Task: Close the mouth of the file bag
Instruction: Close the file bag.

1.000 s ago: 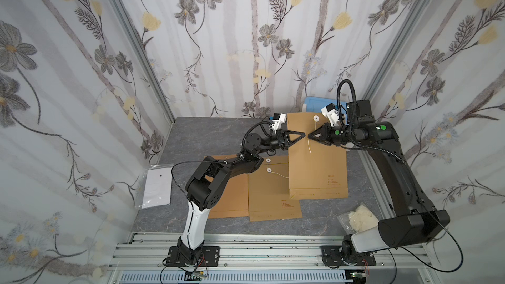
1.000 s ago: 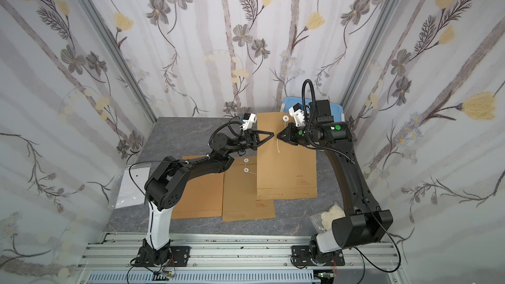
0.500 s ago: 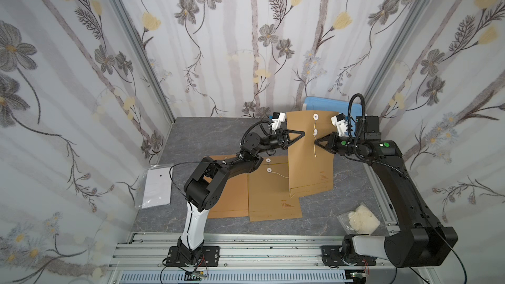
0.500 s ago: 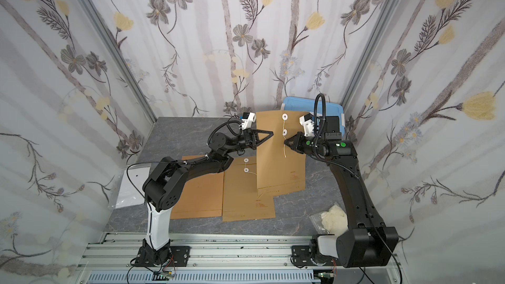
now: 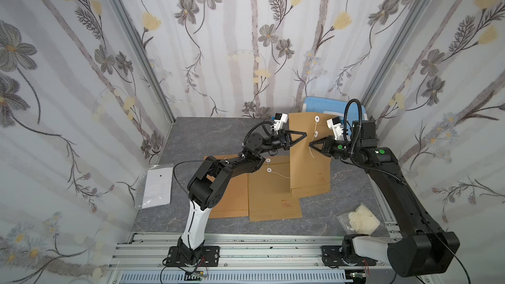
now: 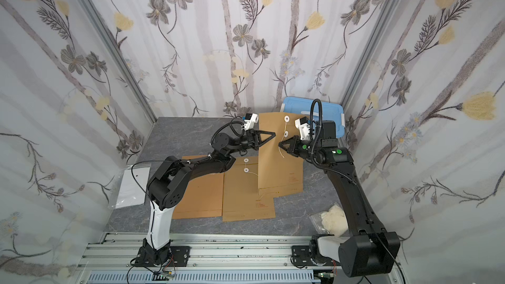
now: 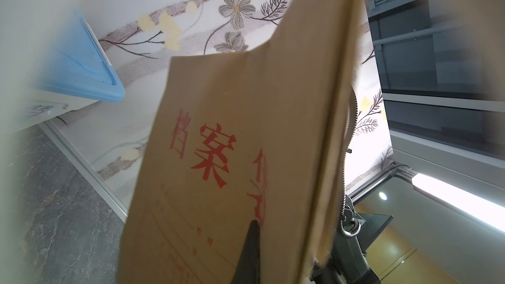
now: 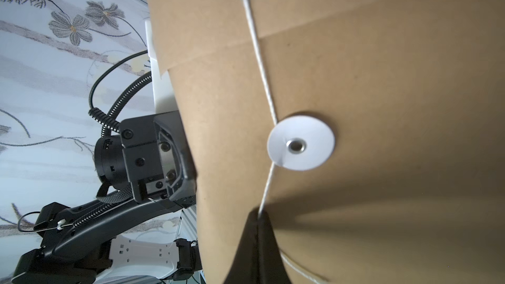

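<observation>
A brown file bag [image 5: 308,165] hangs upright above the table in both top views, its flap folded down. My left gripper [image 5: 304,134] is shut on the bag's left edge [image 7: 218,132]; only one dark finger [image 7: 252,241] shows in the left wrist view. My right gripper [image 5: 311,144] is shut on the bag's white string [image 8: 262,77]. The string runs from the flap's upper white disc [image 5: 317,118], past the rim of the lower disc [image 8: 300,143], into the shut right gripper [image 8: 257,213]. A loose tail [image 5: 311,152] hangs below it.
Two more brown file bags [image 5: 273,195] [image 5: 229,195] lie flat on the grey table. A blue lidded box [image 5: 322,106] stands at the back right. A clear sleeve with white paper [image 5: 158,184] lies at the left edge, and a plastic bag of white stuff [image 5: 360,218] at the front right.
My right gripper has moved down the bag's face with the string, and its arm has swung out to the right. The hanging bag has turned and looks narrower. The left gripper has barely moved.
</observation>
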Controlling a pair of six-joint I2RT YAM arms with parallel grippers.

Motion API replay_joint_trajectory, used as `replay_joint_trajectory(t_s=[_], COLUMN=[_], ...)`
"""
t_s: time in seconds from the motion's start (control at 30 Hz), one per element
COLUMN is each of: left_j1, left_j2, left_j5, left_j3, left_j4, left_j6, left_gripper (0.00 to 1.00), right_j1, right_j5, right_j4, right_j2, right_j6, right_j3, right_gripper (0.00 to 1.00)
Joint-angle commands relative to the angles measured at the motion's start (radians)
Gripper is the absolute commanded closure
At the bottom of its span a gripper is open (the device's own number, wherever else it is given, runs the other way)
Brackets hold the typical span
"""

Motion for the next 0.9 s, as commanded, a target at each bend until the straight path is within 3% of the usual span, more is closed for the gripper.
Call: replay_joint_trajectory(t_s=[0.0, 0.27, 0.37, 0.47, 0.87], left_j1=[-0.004, -0.005, -0.003, -0.003, -0.003], left_j2=[-0.004, -0.025, -0.026, -0.025, -0.028], left_j5=[-0.019, -0.017, -0.019, -0.019, -0.014], left_j3=[0.033, 0.013, 0.008, 0.011, 0.012], left_j4=[0.07, 0.071, 0.07, 0.071, 0.07], left_j6=[-0.015, -0.017, -0.015, -0.014, -0.025], left_gripper=[1.0, 1.0, 1.0, 1.0, 1.0], right_j1=[-0.001, -0.087, -0.097, -0.098, -0.208], right_j5=[-0.031, -0.038, -0.05, -0.062, -0.011], right_j4=[0.045, 0.044, 0.021, -0.007, -0.089], right_j2=[0.002, -0.015, -0.019, -0.027, -0.089], right_j6=[0.024, 0.0, -0.014, -0.027, -0.09], right_j3=[-0.032, -0.075, -0.056, -0.039, -0.038], right_gripper=[1.0, 1.0, 0.8, 0.74, 0.73])
